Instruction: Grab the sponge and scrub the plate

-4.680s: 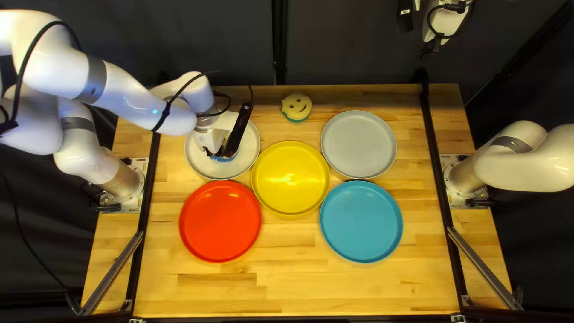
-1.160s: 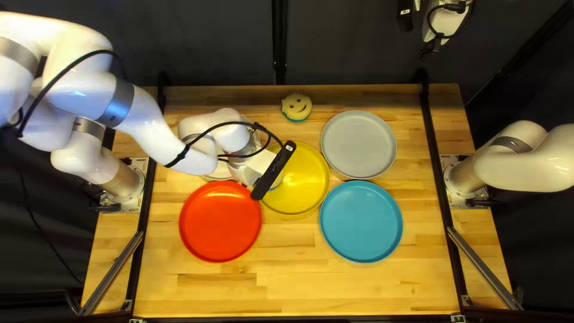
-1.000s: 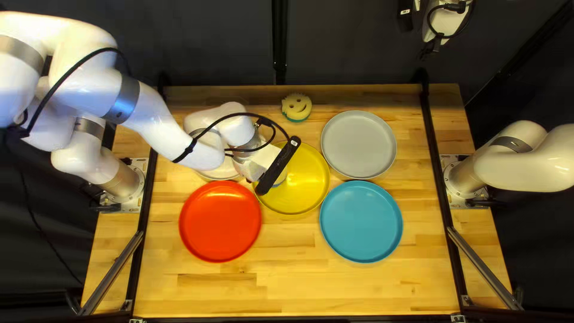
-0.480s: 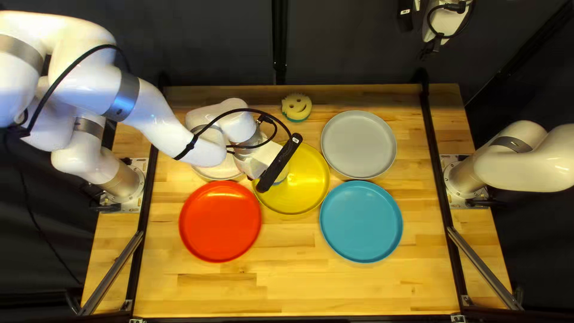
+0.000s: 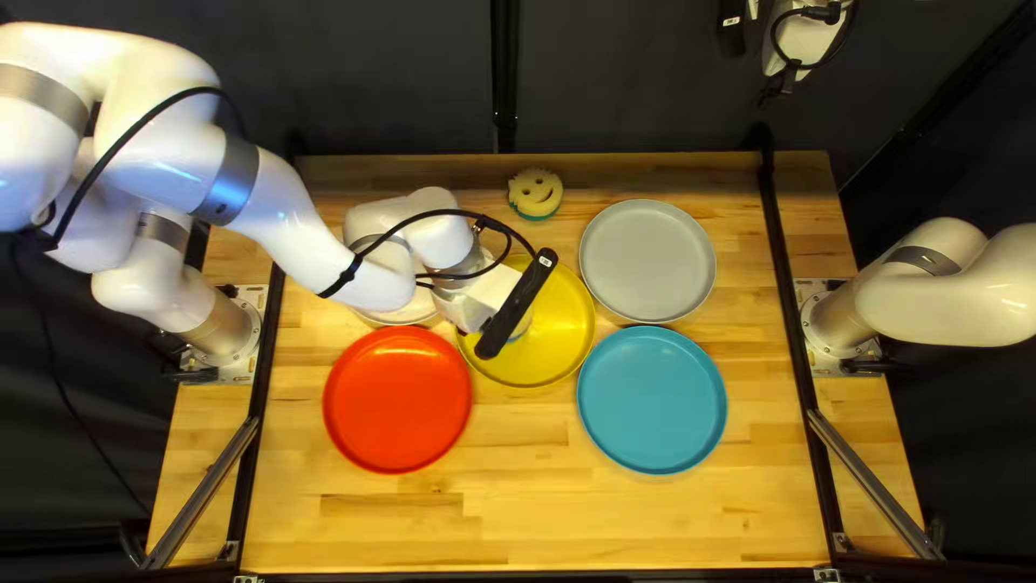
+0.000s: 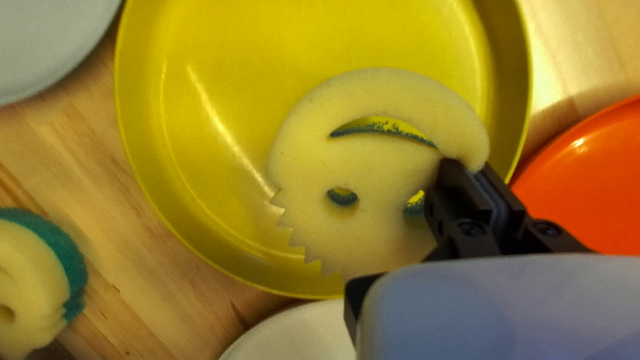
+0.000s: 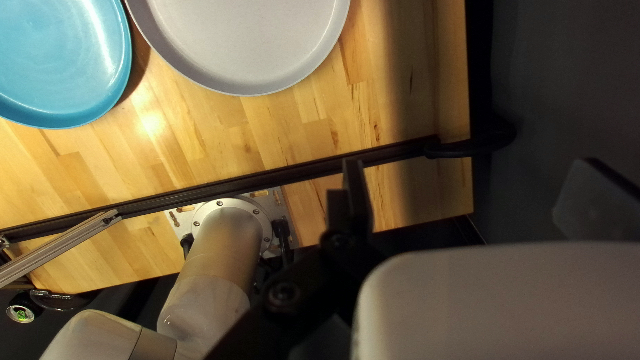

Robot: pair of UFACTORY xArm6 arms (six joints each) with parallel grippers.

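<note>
Left claw: the left claw (image 5: 518, 304) is clenched on the sponge (image 6: 373, 159), pinching it near its edge, by one eye hole and an end of the mouth.
Sponge, position: over the yellow plate (image 6: 227, 60); contact with the plate's floor cannot be confirmed.
Sponge, facing: pale smiling face toward the wrist camera, blue-green layer beneath.
Sponge, long axis: nearly round, none evident; jagged edge points between the second sponge (image 6: 27, 273) and the white plate (image 6: 300, 337), mouth side toward the yellow plate's middle.
Yellow plate, edges: raised rim just beside the sponge on the white plate's side and near it on the red plate's (image 5: 397, 400); the broader span of plate floor lies on the mouth side.
Neighbours: grey plate (image 5: 648, 261) and blue plate (image 5: 652, 400) beside the yellow plate, toward the right arm.
Worktop: bare wood of the worktop (image 5: 529, 507) shows on the near side of the plates.
Right claw: the right claw (image 5: 732, 32) is released, its jaws wide apart, raised on the table's right side.
</note>
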